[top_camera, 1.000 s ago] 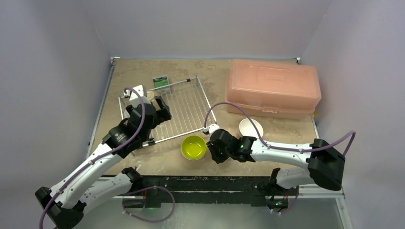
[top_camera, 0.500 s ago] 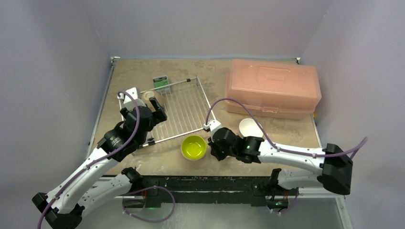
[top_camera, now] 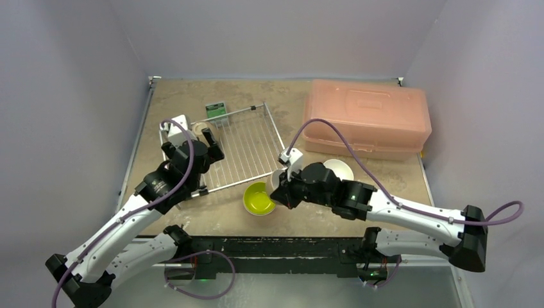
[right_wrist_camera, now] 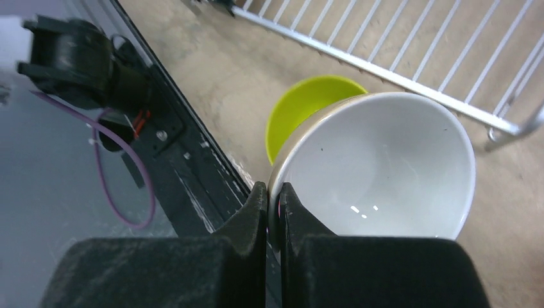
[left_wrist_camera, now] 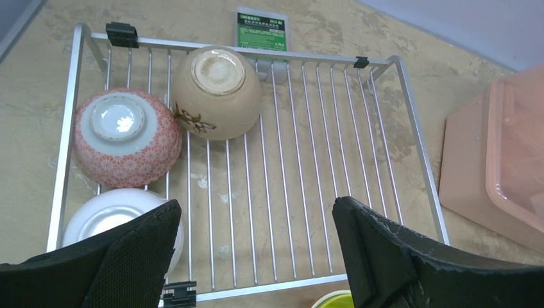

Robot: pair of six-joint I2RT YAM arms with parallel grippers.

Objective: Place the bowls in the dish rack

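My right gripper (right_wrist_camera: 272,212) is clamped tight on the rim of a small round white-inside bowl with a tan outer edge (right_wrist_camera: 378,173). One finger is inside the rim and one outside, with no gap showing. The bowl is tilted, its opening facing my wrist camera. In the top view it overlaps the right edge of the lime-green round bowl (top_camera: 258,199). That one stands upright on the tan tabletop (top_camera: 192,96), just off the near rail of the silver wire dish rack (top_camera: 250,144). Can't tell if those two bowls touch.

My left gripper (left_wrist_camera: 256,256) has its jaws spread wide, holding nothing, hovering over the near-left part of the rack.

Rack contents, left wrist view: three bowls, all bottom-up, all on the left side.
- The beige glazed bowl with a brown sprig mark (left_wrist_camera: 217,90) is at the far rail.
- The red-and-white patterned bowl (left_wrist_camera: 125,138) is just beside it, against the left rail.
- The plain white bowl (left_wrist_camera: 115,218) is in the near-left corner, partly hidden behind my left finger (left_wrist_camera: 109,263).

Another white round bowl (top_camera: 338,170) stands upright on the table right of the rack. It's near the pink translucent plastic lidded box (top_camera: 365,119) and partly behind my right arm. A small green-labelled card (left_wrist_camera: 260,29) lies flat just past the rack's far rail.
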